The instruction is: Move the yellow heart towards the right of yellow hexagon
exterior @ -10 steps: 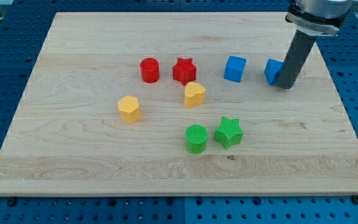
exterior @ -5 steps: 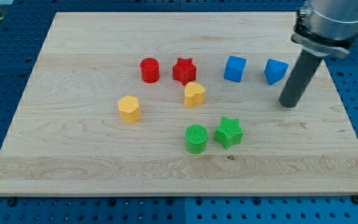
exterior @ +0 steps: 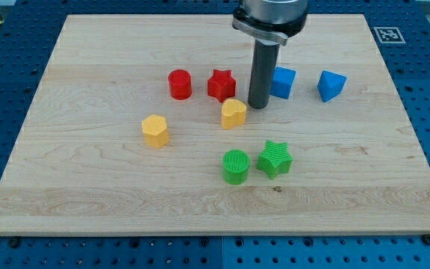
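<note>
The yellow heart [exterior: 234,113] lies near the board's middle. The yellow hexagon [exterior: 155,130] lies to its left and a little lower. My tip [exterior: 257,106] stands just to the upper right of the yellow heart, a small gap from it, between the red star [exterior: 221,84] and the blue cube [exterior: 282,82]. The rod partly covers the blue cube's left edge.
A red cylinder [exterior: 179,84] sits left of the red star. A blue wedge-like block [exterior: 331,85] lies at the right. A green cylinder [exterior: 236,166] and a green star [exterior: 275,158] sit side by side below the yellow heart. The wooden board [exterior: 88,202] carries everything.
My tip has swept left from beside the blue wedge-like block at the right to a spot just upper right of the yellow heart. No block has moved.
</note>
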You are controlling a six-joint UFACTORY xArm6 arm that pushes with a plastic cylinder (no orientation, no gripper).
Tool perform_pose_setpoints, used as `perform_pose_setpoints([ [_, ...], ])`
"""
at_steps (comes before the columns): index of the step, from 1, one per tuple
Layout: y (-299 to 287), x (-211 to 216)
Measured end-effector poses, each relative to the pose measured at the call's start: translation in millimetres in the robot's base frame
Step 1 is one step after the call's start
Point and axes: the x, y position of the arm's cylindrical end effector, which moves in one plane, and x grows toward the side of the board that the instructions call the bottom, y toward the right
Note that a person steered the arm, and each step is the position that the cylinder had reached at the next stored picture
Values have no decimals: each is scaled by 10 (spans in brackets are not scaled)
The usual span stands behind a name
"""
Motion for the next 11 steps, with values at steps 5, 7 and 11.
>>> perform_pose_setpoints([
  [5, -717, 307],
  [7, -324, 280],
  [11, 787, 1719],
])
